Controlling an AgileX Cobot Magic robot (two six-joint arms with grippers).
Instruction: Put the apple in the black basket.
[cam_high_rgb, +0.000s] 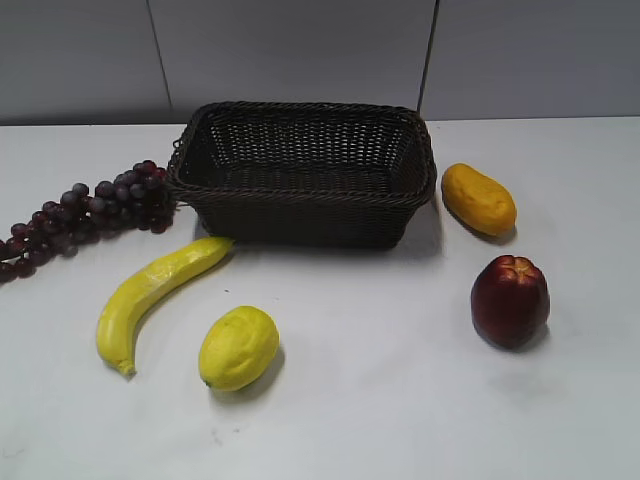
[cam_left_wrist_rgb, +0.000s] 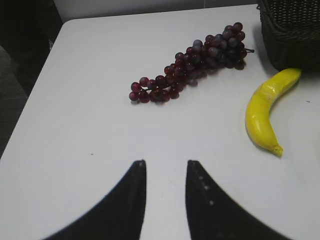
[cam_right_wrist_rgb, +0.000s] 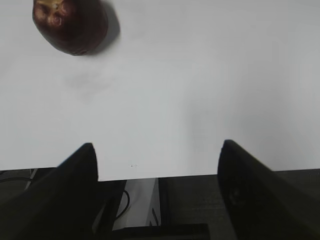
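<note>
The apple (cam_high_rgb: 510, 300) stands upright on the tabletop (cam_high_rgb: 400, 400), right-front of the black basket (cam_high_rgb: 305, 170), untouched. Right pincer (cam_right_wrist_rgb: 156, 165) is spread wide, empty; left pincer (cam_left_wrist_rgb: 164, 172) narrow, empty. Recommend the right pincer straddle the apple's widest girth, avoiding the lobed top.

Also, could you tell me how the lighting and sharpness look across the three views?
Exterior view: even light, soft shadows to the right of the apple and lemon, slightly soft focus. Left wrist view: grapes sharp, near jaws dark and blurred. Right wrist view: apple's shadow falls right, jaws out of focus.
</note>
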